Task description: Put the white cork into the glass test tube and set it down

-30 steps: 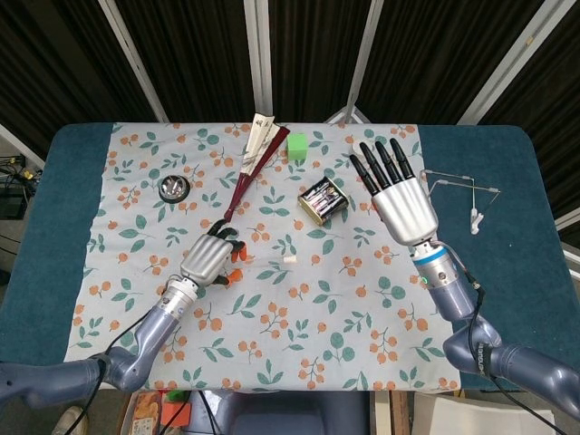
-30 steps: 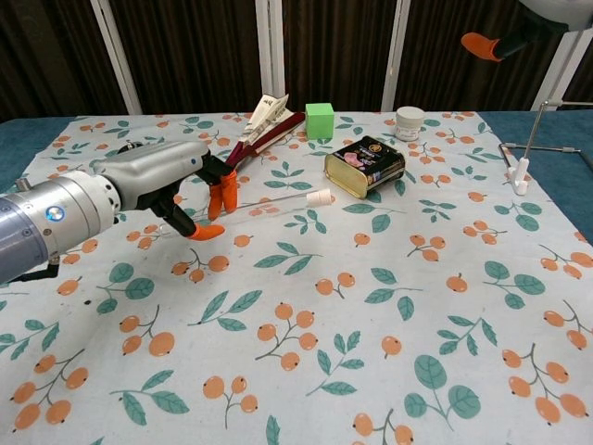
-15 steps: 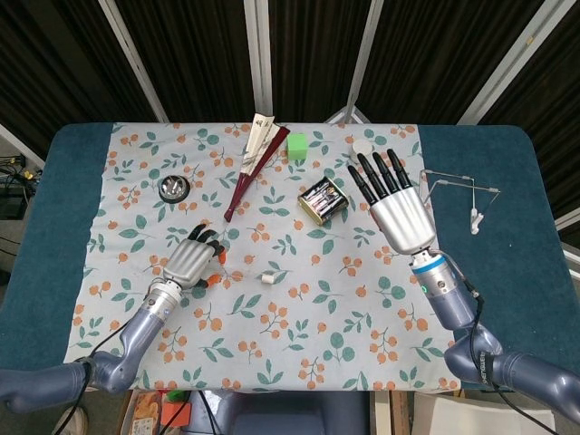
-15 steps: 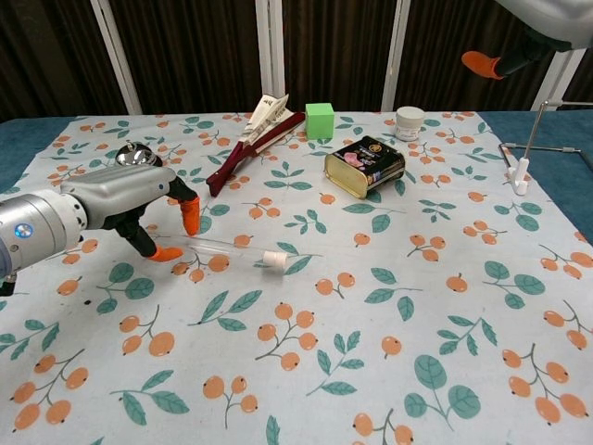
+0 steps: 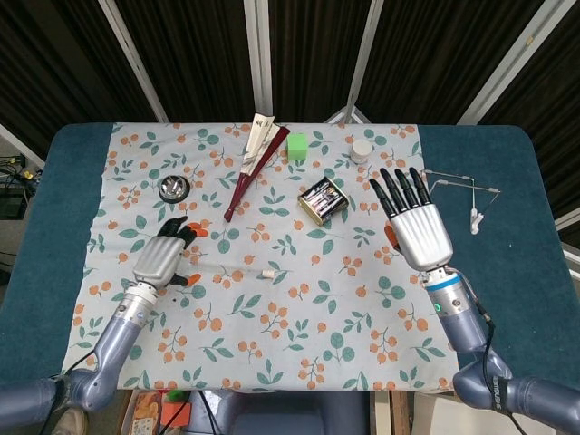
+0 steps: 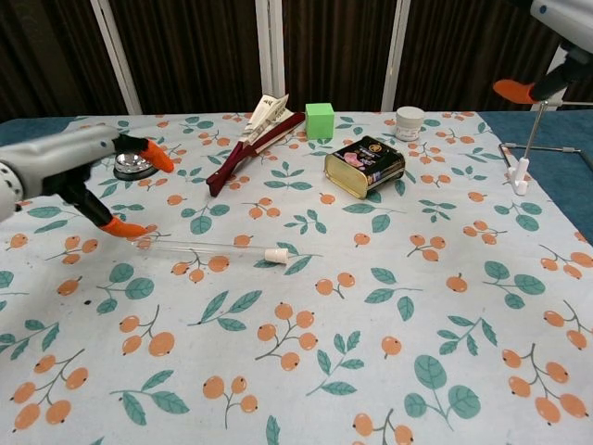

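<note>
— Where is the glass test tube [image 6: 206, 247] lying?

— It is lying flat on the floral cloth [image 6: 371, 306], left of centre in the chest view, with the white cork [image 6: 275, 254] sitting at its right end. From the head view the cork [image 5: 268, 271] is showing just below the middle of the frame.

— Are you holding it?

— No. My left hand [image 5: 161, 256] is hovering at the left of the frame with its fingers apart and nothing in them; an orange-tipped finger [image 6: 123, 227] is pointing down just beside the tube's left end, and I cannot tell whether it is touching.

— And your other hand?

— My right hand [image 5: 418, 224] is hanging spread and empty over the right side of the cloth, well apart from the tube.

— What else is lying there?

— A dark tin [image 6: 365, 165] near the centre, a green cube [image 6: 320, 120] toward the top, and a small white jar [image 6: 409, 121] at the upper right.
</note>
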Robot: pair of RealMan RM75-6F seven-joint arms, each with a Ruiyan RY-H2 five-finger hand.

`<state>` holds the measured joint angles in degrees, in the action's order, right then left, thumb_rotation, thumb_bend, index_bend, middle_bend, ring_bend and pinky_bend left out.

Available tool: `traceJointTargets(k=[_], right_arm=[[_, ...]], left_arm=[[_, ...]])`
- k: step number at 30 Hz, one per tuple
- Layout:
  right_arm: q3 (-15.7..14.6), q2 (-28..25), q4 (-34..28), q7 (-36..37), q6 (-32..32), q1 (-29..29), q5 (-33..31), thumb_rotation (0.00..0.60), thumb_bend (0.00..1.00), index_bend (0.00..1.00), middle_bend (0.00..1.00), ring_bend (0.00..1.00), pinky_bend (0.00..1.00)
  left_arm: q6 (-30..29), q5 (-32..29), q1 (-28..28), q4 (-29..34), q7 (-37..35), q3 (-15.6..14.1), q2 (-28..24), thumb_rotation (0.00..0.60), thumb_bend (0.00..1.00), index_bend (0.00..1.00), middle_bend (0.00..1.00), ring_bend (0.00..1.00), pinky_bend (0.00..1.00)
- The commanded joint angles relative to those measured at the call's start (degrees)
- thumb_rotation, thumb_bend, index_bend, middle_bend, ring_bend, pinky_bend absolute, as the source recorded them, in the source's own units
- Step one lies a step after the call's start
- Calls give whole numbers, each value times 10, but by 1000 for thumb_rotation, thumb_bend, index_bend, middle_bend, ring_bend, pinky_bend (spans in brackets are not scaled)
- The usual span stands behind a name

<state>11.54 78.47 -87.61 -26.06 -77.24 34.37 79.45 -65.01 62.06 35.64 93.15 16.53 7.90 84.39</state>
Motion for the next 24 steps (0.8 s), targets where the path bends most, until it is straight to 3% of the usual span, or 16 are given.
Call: traceJointTargets(k=[1,8,11,20,24], right_arm=[[-7,-31,-56,23,-1,-41,-52,600,305,0,2,0,0],[-21,-78,-105,71,-24,-108,-107,600,303,0,0,0,0],[-38,-102,-115,109,-41,-146,-112,600,303,0,0,0,0],[-118,-150,-106,208,-104,-251,-29,600,303,0,0,0,0],[-132,-150,-85,230,-132,-275,7,600,303,0,0,0,0]], left_arm=[[-48,35,-36,30,-12,-11,-35,600,190,174,90,20,0],[-134,103,-100,66,-39,-45,-94,600,181,97,34,0,0],[-177,143,-138,73,-61,-72,-128,600,179,88,30,0,0],[-291,236,-250,71,-145,-144,-197,600,178,56,25,0,0],[-324,261,-281,38,-171,-157,-204,600,178,55,23,0,0]])
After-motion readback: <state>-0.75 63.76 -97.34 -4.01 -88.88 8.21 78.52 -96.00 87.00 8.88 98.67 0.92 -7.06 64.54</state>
